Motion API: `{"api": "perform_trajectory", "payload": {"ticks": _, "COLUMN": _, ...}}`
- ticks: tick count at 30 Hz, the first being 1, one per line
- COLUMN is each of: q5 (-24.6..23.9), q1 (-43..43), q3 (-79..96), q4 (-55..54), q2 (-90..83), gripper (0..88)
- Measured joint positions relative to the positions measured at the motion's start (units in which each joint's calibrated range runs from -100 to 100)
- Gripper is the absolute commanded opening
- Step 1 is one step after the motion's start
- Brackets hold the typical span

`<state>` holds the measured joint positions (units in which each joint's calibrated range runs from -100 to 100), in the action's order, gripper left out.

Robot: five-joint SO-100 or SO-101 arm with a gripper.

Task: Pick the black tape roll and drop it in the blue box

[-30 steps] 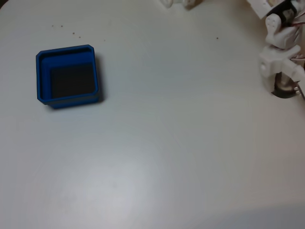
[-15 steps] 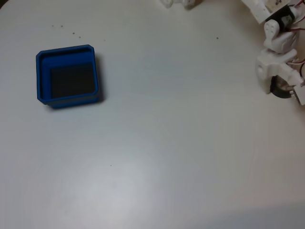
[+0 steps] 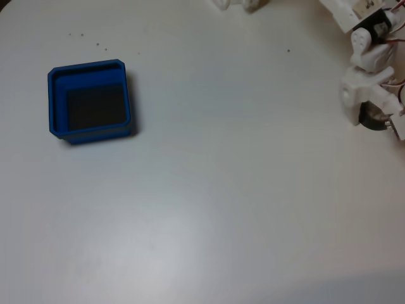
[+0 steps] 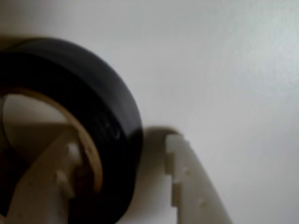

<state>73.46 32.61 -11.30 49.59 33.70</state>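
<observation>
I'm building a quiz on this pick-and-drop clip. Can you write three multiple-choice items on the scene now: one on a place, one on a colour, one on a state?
1. In the fixed view, where does the square bright blue plastic box sit on the white table?
A. upper left
B. lower right
C. centre

2. What colour is the box's floor?
A. white
B. dark, nearly black
C. yellow

3. In the wrist view, how do the white gripper fingers stand at the round black tape roll?
A. both outside the ring
B. one inside the pale core, one outside the wall, not yet closed
C. away from the roll

Answers: 1 A, the box lies far left and high; 2 B, blue walls frame a dark square; 3 B, a gap shows beside the outer finger.
</observation>
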Motion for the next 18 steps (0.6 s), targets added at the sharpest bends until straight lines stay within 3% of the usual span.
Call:
{"api": "perform_trajectory", "payload": {"ticks": 12, "q5": -0.3, "q1": 0.0, "q3": -0.4, "q4": 0.0, "q2": 0.3, "gripper": 14.3}}
{"api": "perform_trajectory", "payload": {"ticks": 18, "q5": -0.3, "q1": 0.0, "q3": -0.4, "q4": 0.0, "q2": 0.3, "gripper": 0.0}}
